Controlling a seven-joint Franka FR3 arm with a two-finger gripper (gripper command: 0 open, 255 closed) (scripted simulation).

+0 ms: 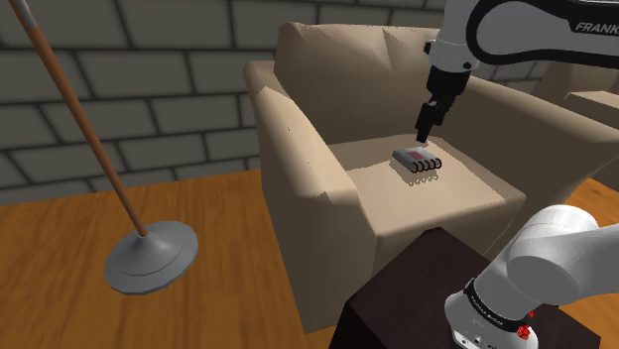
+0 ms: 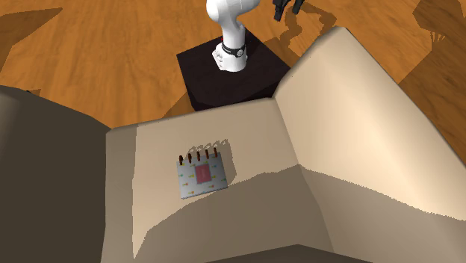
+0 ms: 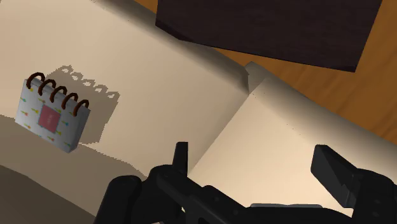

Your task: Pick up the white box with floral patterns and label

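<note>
Beige armchair (image 1: 298, 149) stands on wood floor (image 1: 228, 288). Seat cushion (image 1: 451, 198) carries one item: small white box (image 1: 417, 163), lying flat, pink label face up, five dark loops along one edge. Box sits mid-cushion, apart from both armrests and the backrest.

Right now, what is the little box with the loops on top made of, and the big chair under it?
The small white box with a pink label and dark loops looks like matte printed card or paper: flat faces, tiny patterns, no shine, but I can't be sure. The big beige armchair looks like soft matte fabric: rounded, puffy cushions, no gloss.
</note>
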